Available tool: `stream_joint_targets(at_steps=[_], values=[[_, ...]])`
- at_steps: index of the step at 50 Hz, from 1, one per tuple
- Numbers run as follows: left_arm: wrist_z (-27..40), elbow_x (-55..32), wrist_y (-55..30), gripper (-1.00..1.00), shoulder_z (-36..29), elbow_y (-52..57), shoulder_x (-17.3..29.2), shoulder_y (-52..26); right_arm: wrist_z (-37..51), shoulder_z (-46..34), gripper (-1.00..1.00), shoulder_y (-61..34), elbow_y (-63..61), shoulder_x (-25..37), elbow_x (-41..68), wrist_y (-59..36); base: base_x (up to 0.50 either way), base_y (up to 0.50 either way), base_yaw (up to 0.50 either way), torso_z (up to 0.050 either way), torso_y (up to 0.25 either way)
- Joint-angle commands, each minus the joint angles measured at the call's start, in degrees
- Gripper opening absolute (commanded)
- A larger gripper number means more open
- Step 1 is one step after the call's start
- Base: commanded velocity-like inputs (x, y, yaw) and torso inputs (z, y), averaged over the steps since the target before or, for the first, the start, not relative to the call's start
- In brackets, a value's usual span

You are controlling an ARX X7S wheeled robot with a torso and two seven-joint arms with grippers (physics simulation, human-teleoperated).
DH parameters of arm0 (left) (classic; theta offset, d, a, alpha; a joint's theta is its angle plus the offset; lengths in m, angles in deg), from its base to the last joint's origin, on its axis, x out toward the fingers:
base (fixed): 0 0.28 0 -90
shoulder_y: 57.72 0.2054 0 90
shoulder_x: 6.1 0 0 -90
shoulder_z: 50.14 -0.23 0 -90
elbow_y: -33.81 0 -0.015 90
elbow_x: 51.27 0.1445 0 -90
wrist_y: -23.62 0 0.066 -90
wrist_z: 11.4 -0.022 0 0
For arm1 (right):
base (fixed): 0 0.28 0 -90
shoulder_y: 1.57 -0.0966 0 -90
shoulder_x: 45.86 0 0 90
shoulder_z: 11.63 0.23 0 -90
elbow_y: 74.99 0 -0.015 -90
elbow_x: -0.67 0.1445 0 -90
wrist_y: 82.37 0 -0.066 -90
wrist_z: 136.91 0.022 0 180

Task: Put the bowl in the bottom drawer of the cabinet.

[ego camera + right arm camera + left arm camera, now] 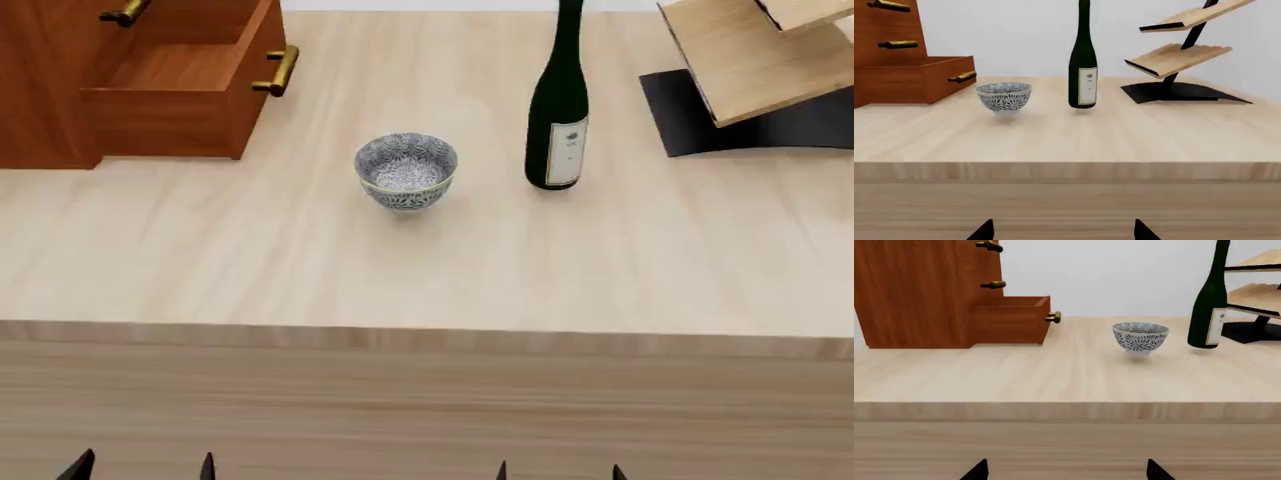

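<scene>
The small blue-and-white patterned bowl [407,171] [1140,338] [1004,96] stands upright on the pale wooden table. The reddish-brown cabinet [40,80] [917,290] [881,55] stands at the far left, its bottom drawer [187,90] [1014,317] [921,75] pulled out and showing nothing inside, a brass handle [278,70] on its front. My left gripper [140,468] [1066,472] and right gripper [561,472] [1063,231] hang open below the table's near edge, only their dark fingertips showing, both well short of the bowl.
A dark green wine bottle [559,105] [1209,300] [1083,60] stands just right of the bowl. A pale wooden rack on a black base [747,90] [1181,65] fills the far right. The table's front face [427,410] lies right before both grippers.
</scene>
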Motion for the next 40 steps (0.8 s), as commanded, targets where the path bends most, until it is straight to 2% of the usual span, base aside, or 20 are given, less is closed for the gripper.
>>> stream_joint_targets(at_steps=[1,9,17,30,36,40], values=[[0.6,0.0,0.0,1.0,-0.6,0.0,0.6,0.0,0.7,-0.7,1.0,0.0,0.0,0.5,0.0,0.0,0.0,0.0,0.0,0.0,0.0],[2.1,-2.1,-1.1,1.0,-2.4,0.7,2.1,-0.3,4.1,-3.2,1.0,-1.1,-2.4,1.9,0.6,-5.0,0.0,0.0,0.0,0.0,0.0],[3.0,-2.8,-5.0,1.0,-3.9,6.3,3.3,0.3,4.1,-4.5,1.0,-1.6,-8.6,2.8,3.6,-14.3,0.0,0.0,0.0,0.0,0.0],[3.9,-2.8,-17.9,1.0,-6.1,20.2,5.7,-1.1,5.6,-4.2,1.0,-3.6,-22.2,5.0,7.7,-30.6,0.0,0.0,0.0,0.0,0.0],[4.3,-3.0,-21.8,1.0,-6.7,24.1,6.5,-2.4,6.3,-4.8,1.0,-5.5,-26.6,6.2,8.5,-37.2,0.0,0.0,0.0,0.0,0.0],[4.2,-3.0,-21.5,1.0,-7.3,24.0,6.9,-3.1,6.6,-5.0,1.0,-6.7,-29.3,6.9,9.0,-40.6,0.0,0.0,0.0,0.0,0.0]])
